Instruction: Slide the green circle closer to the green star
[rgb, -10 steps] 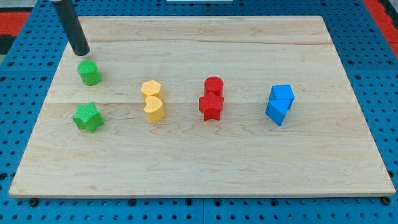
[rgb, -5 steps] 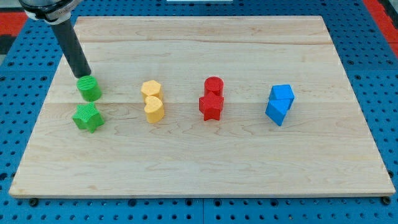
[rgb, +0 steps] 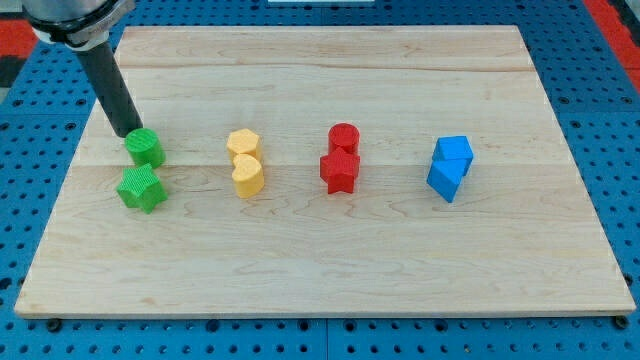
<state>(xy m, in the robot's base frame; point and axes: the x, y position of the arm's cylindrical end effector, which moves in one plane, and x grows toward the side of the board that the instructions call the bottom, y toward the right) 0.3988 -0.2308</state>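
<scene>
Pale wooden board (rgb: 400, 260) on a blue pegboard bench; all items lie on the board.

Tool end: this arm carries no jaws, so there is no open or closed state to record, only a straight dark rod. My tip (rgb: 131, 134) rests at the upper-left edge of the green circle (rgb: 146, 148), touching it or very nearly so; the exact contact cannot be resolved.

Task items: the green circle stands at the view's left, just above the green star (rgb: 140, 188). The two are very close. Whether they touch cannot be told, as the circle's lower edge overlaps the star's upper points in this view.

Judgement on the step in hand: the closing push appears nearly complete. To finish it well, the push should run straight toward the view's bottom, through the circle's centre and on the line to the star. The tip sits slightly to the left of centre, so a push from there risks rolling the circle off to the right past the star. A short, slow stroke is advised, stopping at contact so the star is not displaced.

Arm pose: the rod leans from the tip up toward the view's top left, where its dark collar (rgb: 68, 14) is cut by the frame edge.

Other items, well apart to the right: two yellow blocks (rgb: 245, 162), two red blocks (rgb: 341, 158), two blue blocks (rgb: 450, 167), each pair touching.
</scene>
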